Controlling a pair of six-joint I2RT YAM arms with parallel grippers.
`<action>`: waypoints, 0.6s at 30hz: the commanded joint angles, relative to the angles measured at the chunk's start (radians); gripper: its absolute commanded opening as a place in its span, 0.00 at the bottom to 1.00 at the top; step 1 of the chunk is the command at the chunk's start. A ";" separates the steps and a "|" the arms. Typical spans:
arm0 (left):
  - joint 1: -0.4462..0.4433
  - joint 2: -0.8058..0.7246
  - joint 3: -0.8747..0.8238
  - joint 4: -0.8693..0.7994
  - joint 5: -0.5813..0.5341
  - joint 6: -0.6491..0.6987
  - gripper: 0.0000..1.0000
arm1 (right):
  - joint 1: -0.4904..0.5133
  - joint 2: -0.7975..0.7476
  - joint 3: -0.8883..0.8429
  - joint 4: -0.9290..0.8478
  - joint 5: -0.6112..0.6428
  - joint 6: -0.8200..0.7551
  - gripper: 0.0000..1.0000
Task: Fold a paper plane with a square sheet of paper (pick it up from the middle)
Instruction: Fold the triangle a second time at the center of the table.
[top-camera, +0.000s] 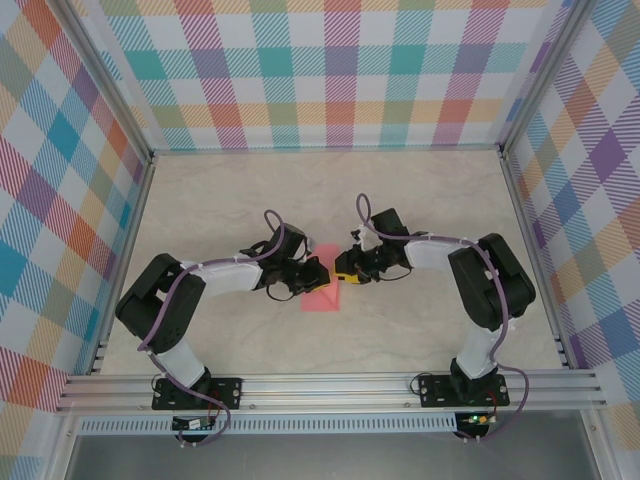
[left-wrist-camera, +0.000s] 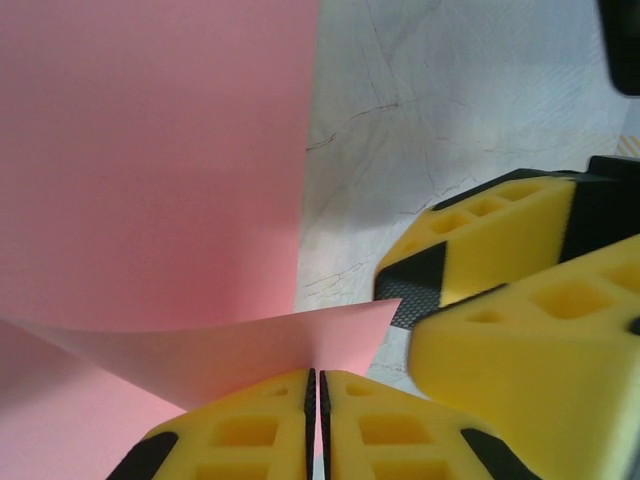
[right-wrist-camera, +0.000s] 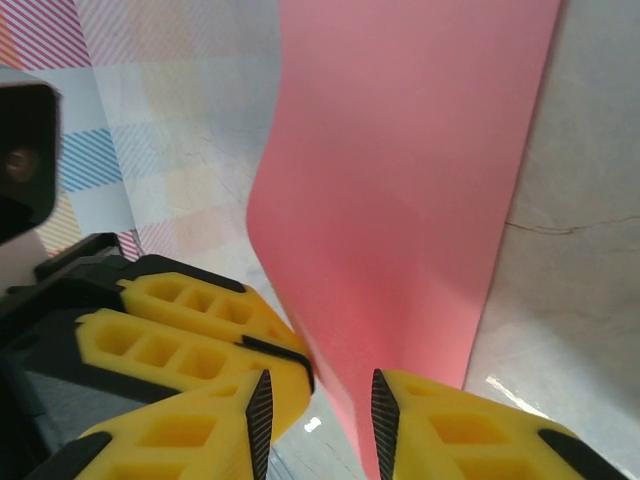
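Top view: square sheet of paper (top-camera: 322, 297) mid-table (top-camera: 420, 210), well off every edge, salmon-pink face up. My left gripper (top-camera: 316, 272) and right gripper (top-camera: 347, 272) meet over its middle.

Left wrist: my left jaws pressed together on raised pink corner flap; rest of sheet lies flat.

Right wrist: my right jaws partly apart. Sheet curves down between them, gap showing, nothing pinched.
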 joint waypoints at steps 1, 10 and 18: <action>0.006 0.007 0.007 -0.018 -0.009 0.016 0.11 | 0.009 0.024 0.012 0.008 -0.045 -0.048 0.33; 0.007 0.007 0.012 -0.020 -0.008 0.017 0.10 | 0.011 0.041 0.021 -0.001 -0.034 -0.068 0.13; 0.006 -0.028 0.011 -0.005 -0.008 0.039 0.12 | 0.011 0.054 0.061 -0.048 0.041 -0.148 0.05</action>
